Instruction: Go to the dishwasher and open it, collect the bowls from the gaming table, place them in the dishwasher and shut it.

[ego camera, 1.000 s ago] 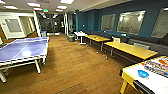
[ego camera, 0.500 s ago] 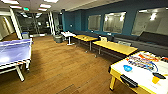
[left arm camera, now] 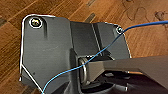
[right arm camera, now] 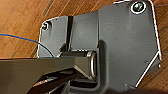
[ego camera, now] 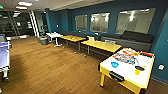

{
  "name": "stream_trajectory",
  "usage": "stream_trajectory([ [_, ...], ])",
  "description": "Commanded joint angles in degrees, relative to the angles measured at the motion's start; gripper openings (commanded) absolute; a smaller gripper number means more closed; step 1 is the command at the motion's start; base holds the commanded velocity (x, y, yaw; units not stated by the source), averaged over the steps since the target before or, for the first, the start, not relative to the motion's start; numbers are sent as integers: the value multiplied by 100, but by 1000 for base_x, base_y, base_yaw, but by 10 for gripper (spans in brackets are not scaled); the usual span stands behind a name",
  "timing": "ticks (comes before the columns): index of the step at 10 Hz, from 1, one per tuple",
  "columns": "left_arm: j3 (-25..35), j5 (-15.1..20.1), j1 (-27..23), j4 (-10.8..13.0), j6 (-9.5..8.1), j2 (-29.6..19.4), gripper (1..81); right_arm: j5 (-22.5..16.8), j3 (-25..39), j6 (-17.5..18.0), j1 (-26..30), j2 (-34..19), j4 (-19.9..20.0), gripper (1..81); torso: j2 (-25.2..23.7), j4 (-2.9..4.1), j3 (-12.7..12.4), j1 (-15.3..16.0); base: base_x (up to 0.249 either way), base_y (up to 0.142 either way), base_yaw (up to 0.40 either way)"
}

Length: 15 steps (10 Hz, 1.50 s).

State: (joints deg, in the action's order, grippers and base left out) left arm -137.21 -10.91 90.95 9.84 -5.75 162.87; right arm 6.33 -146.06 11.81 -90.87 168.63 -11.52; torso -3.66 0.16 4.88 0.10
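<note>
White-topped, yellow-sided gaming table (ego camera: pixel 125 75)

One gaming table (ego camera: pixel 130 75). Two bowls on it: one blue bowl (ego camera: pixel 114 64), one yellow bowl (ego camera: pixel 137 72). Two yellow desks (ego camera: pixel 102 45). One white table (ego camera: pixel 54 35). One sofa (ego camera: pixel 135 40). Three wall windows (ego camera: pixel 100 22). One table-tennis table (ego camera: pixel 3 56).

From where I stand, the gaming table (ego camera: pixel 130 75), white-topped with yellow sides and legs, rests on a wooden plank floor (ego camera: pixel 45 67). On its top lie a blue bowl (ego camera: pixel 114 64) near the edge closest to me, a yellow bowl (ego camera: pixel 137 72) further along that same side, and a flat colourful printed design (ego camera: pixel 126 57) beyond them toward the wall. Beyond the gaming table, 2 yellow-topped desks (ego camera: pixel 100 45) stand on the same floor.
</note>
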Motion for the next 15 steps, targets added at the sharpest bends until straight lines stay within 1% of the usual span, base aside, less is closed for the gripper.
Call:
stream_trajectory([
  [1,71,256,-214,71,39,-52,811,-264,43,-12,213,-20,27,811,0,2,0,0,0,0,-368],
  [9,62,256,-205,71,30,-61,811,-264,34,-12,222,-11,18,811,0,2,0,0,0,0,-373],
  [15,62,256,-205,53,31,-61,811,-264,35,-12,231,-11,9,811,0,2,0,0,0,0,-314],
])
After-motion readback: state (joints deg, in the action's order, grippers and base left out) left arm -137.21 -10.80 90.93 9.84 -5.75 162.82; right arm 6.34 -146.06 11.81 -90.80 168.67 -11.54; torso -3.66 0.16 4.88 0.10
